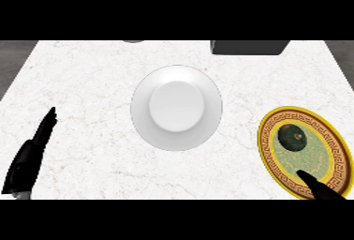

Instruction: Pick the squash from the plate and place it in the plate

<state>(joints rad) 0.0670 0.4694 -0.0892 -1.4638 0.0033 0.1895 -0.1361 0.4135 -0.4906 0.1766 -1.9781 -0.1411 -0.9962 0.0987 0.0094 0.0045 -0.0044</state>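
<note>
though lying just up and left of the right hand (319, 188), not yet touched: dark green squash (291, 138), round and mottled. sits on the patterned plate (314, 157) with the gold rim, at the right side of the counter (90, 84), in that plate's upper left part. apart from the gold rim all round.

of the right hand, only a dark tapering part seen, coming in from the lower right corner. straight finger, pointing up and to the left toward the squash, tip over the lower part of the patterned plate, just inside the rim. near the squash but apart from it. curled round nothing, holding nothing.

left hand (31, 150) at the far left edge of the counter, fingers straight and pressed together, pointing up and slightly right. resting there, well apart from both plates, holding nothing.

white plate (142, 108) in the middle of the pale marbled counter, plain, with an oval centre. lies between the two hands, left of the patterned plate and apart from it.

at the counter's far edge, cut off by the top of the view: dark box (249, 47) toward the right, and a small grey thing (133, 41) toward the left, too little seen to tell what.
</note>
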